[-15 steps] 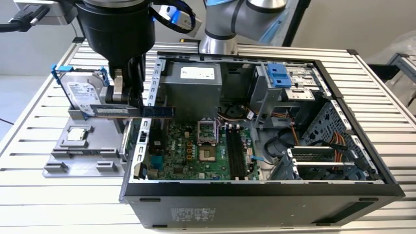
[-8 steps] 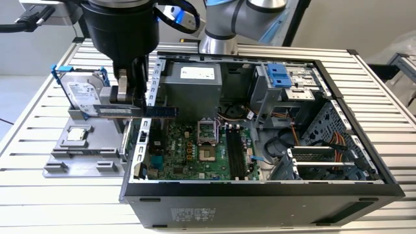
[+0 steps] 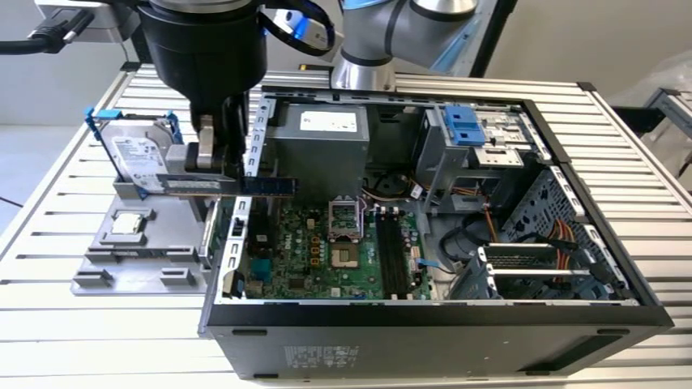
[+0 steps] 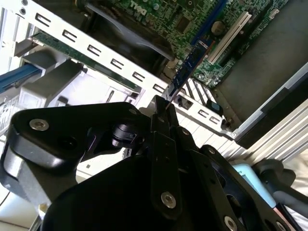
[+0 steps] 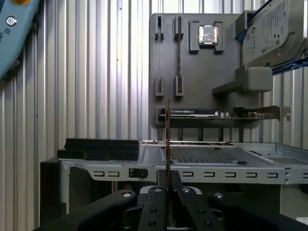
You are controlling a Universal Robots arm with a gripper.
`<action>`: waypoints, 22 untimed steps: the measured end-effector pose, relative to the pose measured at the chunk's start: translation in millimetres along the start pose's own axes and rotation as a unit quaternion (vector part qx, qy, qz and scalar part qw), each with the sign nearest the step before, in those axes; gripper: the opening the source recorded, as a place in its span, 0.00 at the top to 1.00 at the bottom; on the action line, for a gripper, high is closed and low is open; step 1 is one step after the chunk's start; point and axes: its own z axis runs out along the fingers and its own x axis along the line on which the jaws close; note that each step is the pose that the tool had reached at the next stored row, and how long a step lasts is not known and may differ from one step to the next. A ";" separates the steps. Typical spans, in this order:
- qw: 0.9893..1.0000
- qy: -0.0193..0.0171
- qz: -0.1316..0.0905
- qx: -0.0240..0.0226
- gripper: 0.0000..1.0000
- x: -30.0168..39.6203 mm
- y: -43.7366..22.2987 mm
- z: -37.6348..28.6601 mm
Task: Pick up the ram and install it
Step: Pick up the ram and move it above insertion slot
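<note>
The ram (image 3: pixel 271 185) is a thin dark stick held level and lifted, crossing the open computer case's wall at the exterior view's left. My gripper (image 3: pixel 216 172) is shut on its middle from above. The ram (image 4: pixel 188 65) appears edge-on in the second wrist view. There it juts from the closed fingertips (image 4: pixel 161 109) toward the green motherboard (image 4: pixel 192 19). It is a thin line (image 5: pixel 167 139) rising from the gripper (image 5: pixel 167 180) in the first wrist view. The black memory slots (image 3: pixel 390 251) lie on the motherboard (image 3: pixel 313 247), to the exterior view's right of the ram.
A grey holder (image 3: pixel 119 259) beside the case carries a silver processor chip (image 3: pixel 130 223) and a hard drive in a blue frame (image 3: pixel 146 158). The case's metal wall (image 3: pixel 255 134) stands close to the gripper. A power supply (image 3: pixel 319 142), drive cage (image 3: pixel 476 138) and cables fill the case.
</note>
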 end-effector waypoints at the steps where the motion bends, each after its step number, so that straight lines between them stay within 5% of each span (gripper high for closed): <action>1: 1.000 0.000 0.000 0.000 1.00 0.0 -0.6 0.0; 10: 1.000 0.000 0.000 0.000 1.00 -0.1 -12.5 -0.7; 22: 1.000 0.000 0.000 0.000 1.00 -0.4 -40.8 -2.1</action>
